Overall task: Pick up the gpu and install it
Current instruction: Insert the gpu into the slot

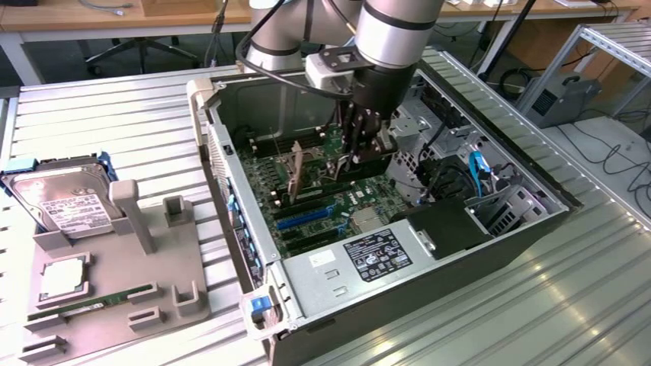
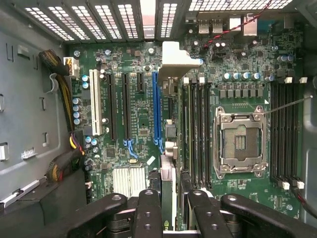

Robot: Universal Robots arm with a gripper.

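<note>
Open PC case (image 1: 529, 187) lies on its side on a slatted metal table (image 1: 91, 107). Motherboard (image 1: 305, 202) faces up inside the case.

Arm reaches down into the case. Gripper (image 1: 358, 156) sits just above the motherboard, near its middle. Fingers (image 2: 148, 208) are closed on the gpu (image 2: 168, 181), clamping its upper edge from both sides.

Gpu stands on edge, upright, over the motherboard. In the wrist view it is seen edge-on: a thin card running away from the gripper, with its silver bracket (image 2: 176, 59) at the far end, next to the case's vented rear wall. It lies just beside the blue slot (image 2: 156, 109), between that slot and the black RAM slots (image 2: 195, 129). Whether its lower edge is seated in a slot cannot be told.

Empty CPU socket (image 2: 240, 141) lies past the RAM slots on the motherboard.

Power supply (image 1: 371, 255) with a label occupies the end of the case nearest the exterior camera.

Outside the case, toward the exterior view's left, a grey fixture (image 1: 117, 282) rests on the table. On it: a hard drive (image 1: 61, 202), a CPU (image 1: 63, 278), a green RAM stick (image 1: 76, 309).
</note>
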